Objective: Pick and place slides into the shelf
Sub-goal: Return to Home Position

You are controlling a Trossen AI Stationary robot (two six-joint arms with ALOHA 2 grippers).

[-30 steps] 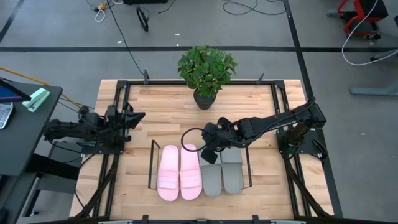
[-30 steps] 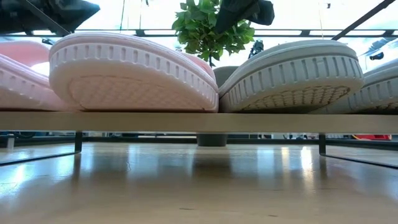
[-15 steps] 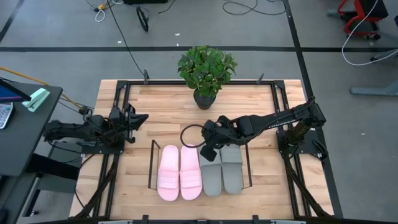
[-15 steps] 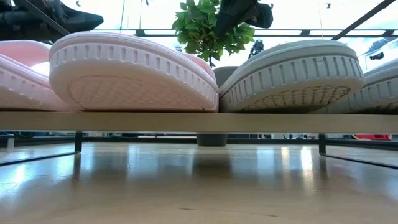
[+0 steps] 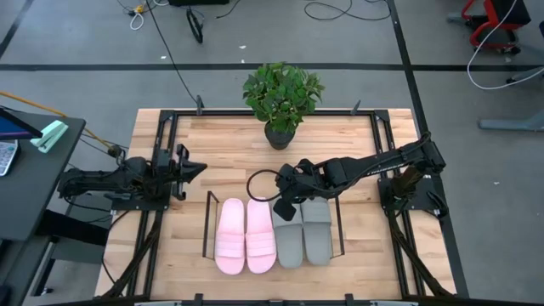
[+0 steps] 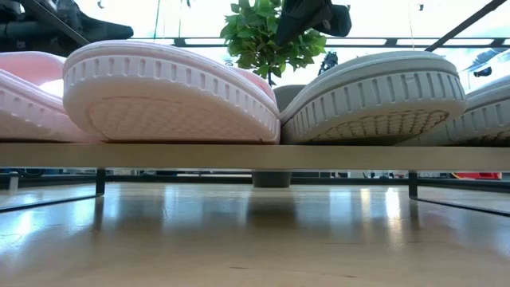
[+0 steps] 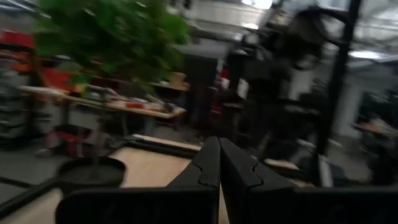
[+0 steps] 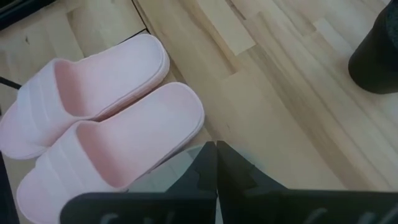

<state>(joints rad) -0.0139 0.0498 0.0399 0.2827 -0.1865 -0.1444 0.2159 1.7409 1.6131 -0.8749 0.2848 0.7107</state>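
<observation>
Four slides lie side by side on the shelf (image 5: 206, 223), a low black wire frame: two pale pink ones (image 5: 246, 236) on the left and two grey ones (image 5: 303, 240) on the right. The low view shows a pink slide's sole (image 6: 171, 92) and a grey slide's sole (image 6: 374, 96) resting on the shelf's board (image 6: 255, 155). My right gripper (image 5: 285, 206) hangs shut above the far end of the left grey slide, clear of it (image 6: 315, 16). Its wrist view shows the pink slides (image 8: 99, 112) beside the shut fingertips (image 8: 216, 152). My left gripper (image 5: 194, 167) waits shut at the table's left edge.
A potted plant (image 5: 281, 93) stands at the middle of the table's far side, its dark pot (image 8: 376, 56) close beyond the right gripper. A black cable loop (image 5: 257, 185) hangs by the right arm. Black rails (image 5: 161, 144) edge the table. Bare wood lies left of the shelf.
My left gripper has sunk a little by the table's left edge and rolled slightly. The slides and my right gripper stay where they were.
</observation>
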